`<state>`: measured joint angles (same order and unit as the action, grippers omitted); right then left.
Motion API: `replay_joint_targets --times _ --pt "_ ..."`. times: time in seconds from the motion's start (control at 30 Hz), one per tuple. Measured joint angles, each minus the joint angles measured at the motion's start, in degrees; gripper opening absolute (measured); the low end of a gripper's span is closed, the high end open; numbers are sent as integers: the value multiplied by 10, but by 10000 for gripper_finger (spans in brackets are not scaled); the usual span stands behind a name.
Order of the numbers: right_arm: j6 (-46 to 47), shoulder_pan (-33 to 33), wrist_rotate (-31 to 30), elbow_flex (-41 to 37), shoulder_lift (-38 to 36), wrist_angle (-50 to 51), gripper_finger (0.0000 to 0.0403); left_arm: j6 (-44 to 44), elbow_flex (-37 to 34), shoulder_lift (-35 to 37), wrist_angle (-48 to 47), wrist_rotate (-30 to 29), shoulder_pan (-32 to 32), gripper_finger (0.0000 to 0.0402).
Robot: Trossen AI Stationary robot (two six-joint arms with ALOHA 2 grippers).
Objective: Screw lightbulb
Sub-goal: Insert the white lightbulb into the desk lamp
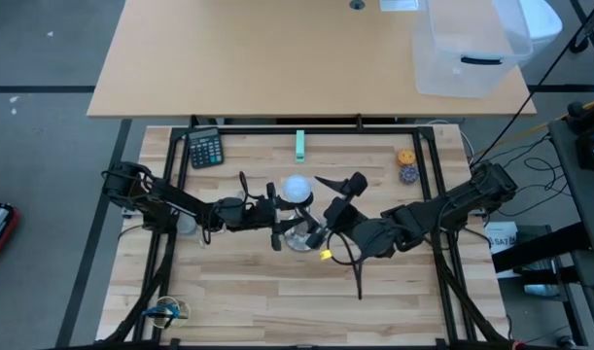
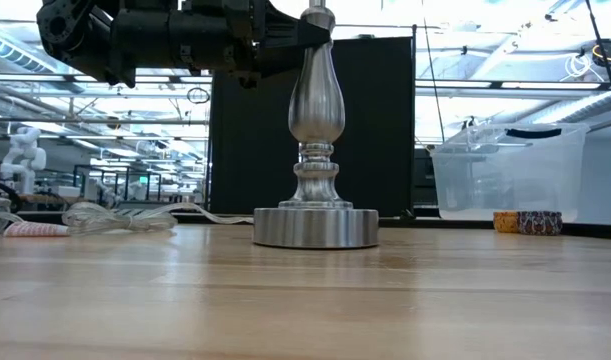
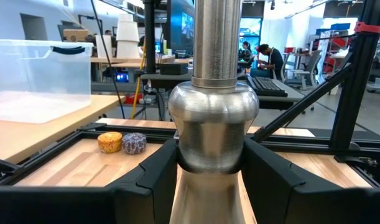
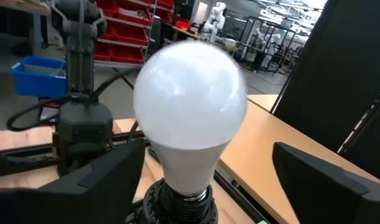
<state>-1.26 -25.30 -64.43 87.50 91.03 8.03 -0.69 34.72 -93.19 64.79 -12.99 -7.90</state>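
Note:
A silver stand (image 2: 315,150) rests upright on its round base (image 2: 315,228) at the table's middle. The white lightbulb (image 4: 190,112) sits upright in the black socket (image 4: 177,202) on top of the stand. My left gripper (image 1: 280,222) comes in from the table's left and is shut on the stand's stem. My right gripper (image 4: 208,174) is level at the bulb's height, coming from the table's right. It is open, with one finger on either side of the bulb and clear of it. My left gripper pinches the stand's bulging upper stem (image 3: 217,134) between its two fingers (image 3: 152,180). The fingers come level from the table's left and lie across the upright stem. The stand stays upright, its base flat on the table.
A calculator (image 1: 205,148), a green piece (image 1: 300,144) and two small round things (image 1: 406,165) lie near the far edge. A clear plastic bin (image 1: 471,44) sits on the far table. Loose cable (image 2: 115,215) lies to the left.

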Motion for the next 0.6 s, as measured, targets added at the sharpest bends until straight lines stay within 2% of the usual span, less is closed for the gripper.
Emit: replay_joint_targets --times 0.23,0.6 --pt "3 2 46 0 -7 2 362 0 0 0 0 0 0 163" --pt "0 -22 47 0 -13 24 362 -26 -1 8 -6 0 -14 163"
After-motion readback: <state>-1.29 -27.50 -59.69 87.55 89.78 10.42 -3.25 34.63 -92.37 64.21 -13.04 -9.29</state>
